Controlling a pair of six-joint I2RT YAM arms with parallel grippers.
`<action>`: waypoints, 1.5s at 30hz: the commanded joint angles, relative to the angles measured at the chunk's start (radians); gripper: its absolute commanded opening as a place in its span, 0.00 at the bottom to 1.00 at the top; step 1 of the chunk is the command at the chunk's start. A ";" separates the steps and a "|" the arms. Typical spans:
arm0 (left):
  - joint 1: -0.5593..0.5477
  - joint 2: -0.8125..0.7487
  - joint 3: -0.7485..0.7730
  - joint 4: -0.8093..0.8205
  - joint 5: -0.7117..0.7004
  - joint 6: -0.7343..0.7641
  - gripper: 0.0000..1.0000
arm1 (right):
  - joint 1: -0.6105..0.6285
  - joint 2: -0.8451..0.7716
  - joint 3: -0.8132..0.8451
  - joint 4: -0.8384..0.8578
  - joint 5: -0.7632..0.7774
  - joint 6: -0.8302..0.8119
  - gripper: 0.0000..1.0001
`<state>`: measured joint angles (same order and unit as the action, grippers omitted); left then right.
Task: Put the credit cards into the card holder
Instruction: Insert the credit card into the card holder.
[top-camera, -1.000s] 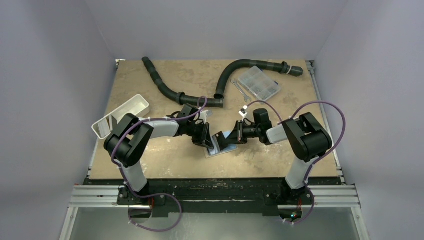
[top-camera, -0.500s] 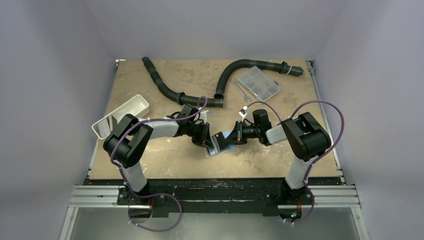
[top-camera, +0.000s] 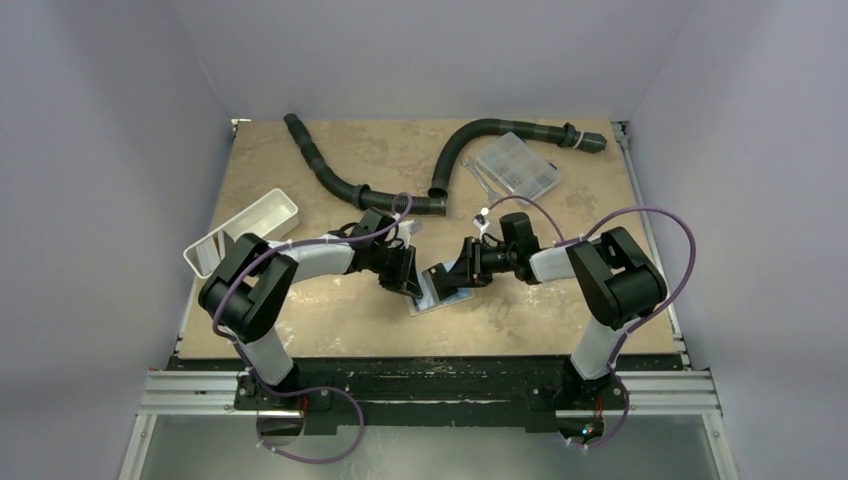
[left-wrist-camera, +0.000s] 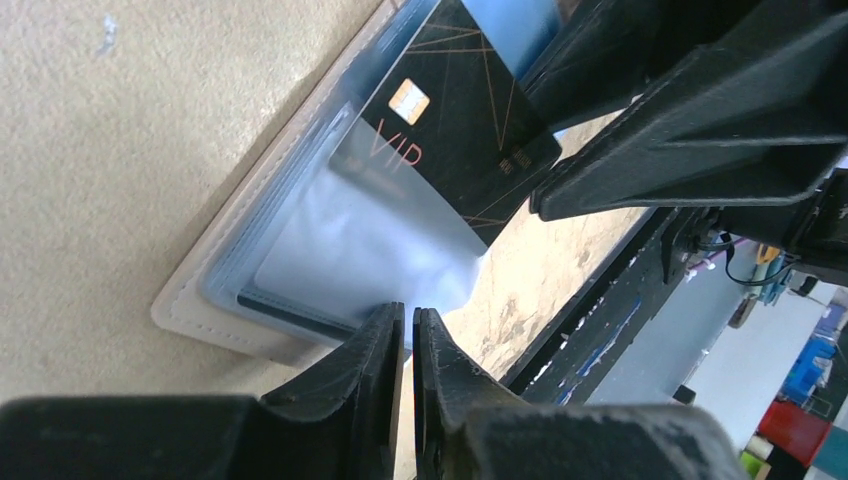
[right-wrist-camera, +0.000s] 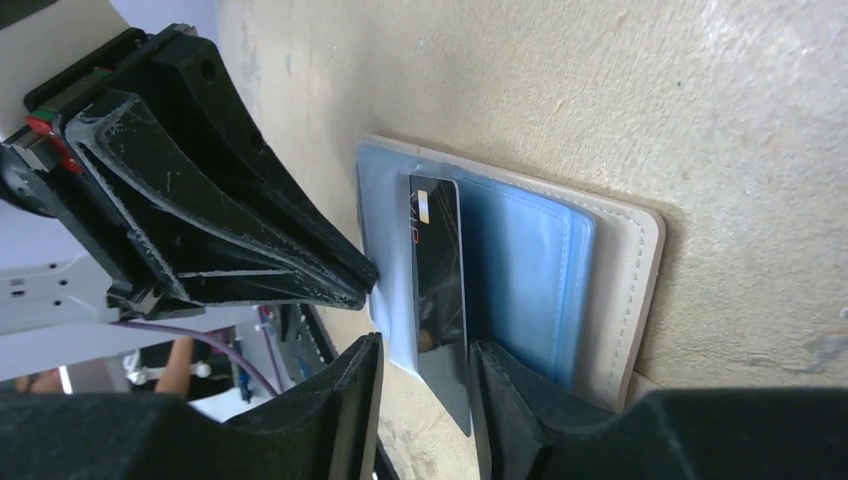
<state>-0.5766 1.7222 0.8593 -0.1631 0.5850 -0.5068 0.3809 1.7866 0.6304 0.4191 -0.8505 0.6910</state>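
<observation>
The tan card holder (top-camera: 430, 302) lies open on the table, pale blue inside (right-wrist-camera: 520, 280), its tan edge showing in the left wrist view (left-wrist-camera: 200, 295). A black credit card marked VIP (left-wrist-camera: 450, 130) sits partly inside a clear pocket, its free end sticking out (right-wrist-camera: 440, 270). My left gripper (left-wrist-camera: 410, 312) is slightly open at the holder's edge (top-camera: 412, 280). My right gripper (right-wrist-camera: 425, 345) is open, its fingers standing on either side of the card's free end (top-camera: 464, 272). No other card is in view.
Two black corrugated hoses (top-camera: 330, 175) (top-camera: 490, 130) lie at the back. A clear compartment box (top-camera: 517, 166) and wrenches (top-camera: 480, 180) are at the back right. A white oblong tray (top-camera: 245, 230) stands at the left. The table's front edge is close.
My right gripper has shifted slightly left toward the holder. The left gripper and the holder have stayed put.
</observation>
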 joint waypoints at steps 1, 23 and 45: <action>0.001 -0.039 0.016 -0.076 -0.072 0.055 0.15 | 0.007 -0.036 0.064 -0.291 0.162 -0.215 0.46; -0.003 -0.073 -0.067 -0.014 -0.148 -0.047 0.12 | 0.255 -0.104 0.146 -0.427 0.425 -0.276 0.58; -0.002 -0.096 -0.095 -0.019 -0.170 -0.031 0.11 | 0.347 -0.183 0.158 -0.345 0.354 -0.327 0.71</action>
<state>-0.5755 1.6398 0.7868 -0.1883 0.4332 -0.5396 0.7277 1.6306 0.8059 0.0013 -0.4042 0.3717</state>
